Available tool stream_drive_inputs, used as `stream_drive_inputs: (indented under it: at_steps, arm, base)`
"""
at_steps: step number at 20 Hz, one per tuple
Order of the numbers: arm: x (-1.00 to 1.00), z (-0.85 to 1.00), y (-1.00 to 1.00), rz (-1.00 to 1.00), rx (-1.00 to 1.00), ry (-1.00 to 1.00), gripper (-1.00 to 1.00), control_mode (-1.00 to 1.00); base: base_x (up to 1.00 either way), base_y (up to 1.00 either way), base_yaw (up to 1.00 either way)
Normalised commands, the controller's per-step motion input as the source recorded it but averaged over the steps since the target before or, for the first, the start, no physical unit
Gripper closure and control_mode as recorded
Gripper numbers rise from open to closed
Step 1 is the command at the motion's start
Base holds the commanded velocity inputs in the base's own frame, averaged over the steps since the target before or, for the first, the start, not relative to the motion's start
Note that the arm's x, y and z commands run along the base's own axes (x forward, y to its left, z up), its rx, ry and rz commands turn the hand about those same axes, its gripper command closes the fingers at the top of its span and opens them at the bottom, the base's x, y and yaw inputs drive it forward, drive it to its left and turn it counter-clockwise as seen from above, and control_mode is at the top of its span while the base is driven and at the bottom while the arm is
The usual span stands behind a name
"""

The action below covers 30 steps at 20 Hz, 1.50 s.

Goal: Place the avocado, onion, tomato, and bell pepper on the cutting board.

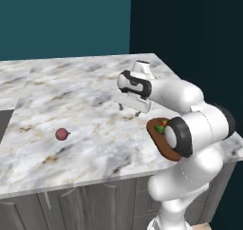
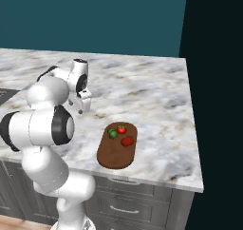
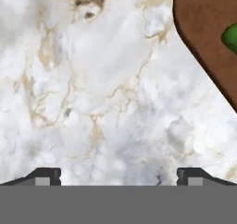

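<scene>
Three foods lie on the dark brown oval cutting board (image 2: 116,150); the small pink-maroon onion (image 1: 61,134) waits on the marble bench (image 1: 71,96), my pincer (image 2: 82,106) wide and empty.

The arm rises from the base in a folded pose: the lower links stand upright, the elbow bends, and the forearm reaches forward over the counter (image 1: 85,96). The wrist is turned downward, so the end effector (image 1: 129,109) points at the counter surface from above, clear of it. In the right base view the end effector (image 2: 81,108) hangs below the white hand housing. Its two fingers stand wide apart with nothing between them. In the hand view both dark fingertips (image 3: 46,176) sit near opposite sides of the lower edge.
</scene>
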Motion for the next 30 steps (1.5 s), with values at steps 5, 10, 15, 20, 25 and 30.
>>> stream_drive_inputs:
  at_steps: [5, 10, 15, 20, 25, 30]
  arm:
    - [0.41, -0.02, 0.83, -0.13, -0.03, 0.03, -1.0, -1.0]
    - [0.41, 0.0, 0.7, -0.18, -0.03, 0.0, -1.0, -1.0]
    - [0.26, -0.08, 0.87, -0.12, -0.03, 0.08, -1.0, -1.0]
    - [0.18, -0.08, 0.98, -0.05, -0.08, 0.15, -1.0, -1.0]
    - [0.2, -0.08, 0.94, -0.03, -0.08, 0.1, -1.0, -1.0]
    - [0.14, -0.12, 0.73, -0.03, -0.06, 0.07, -1.0, -1.0]
  base:
    - [0.0, 0.0, 0.0]
    - [0.0, 0.0, 0.0]
    - [0.0, 0.0, 0.0]
    - [0.0, 0.0, 0.0]
    - [0.0, 0.0, 0.0]
    - [0.0, 0.0, 0.0]
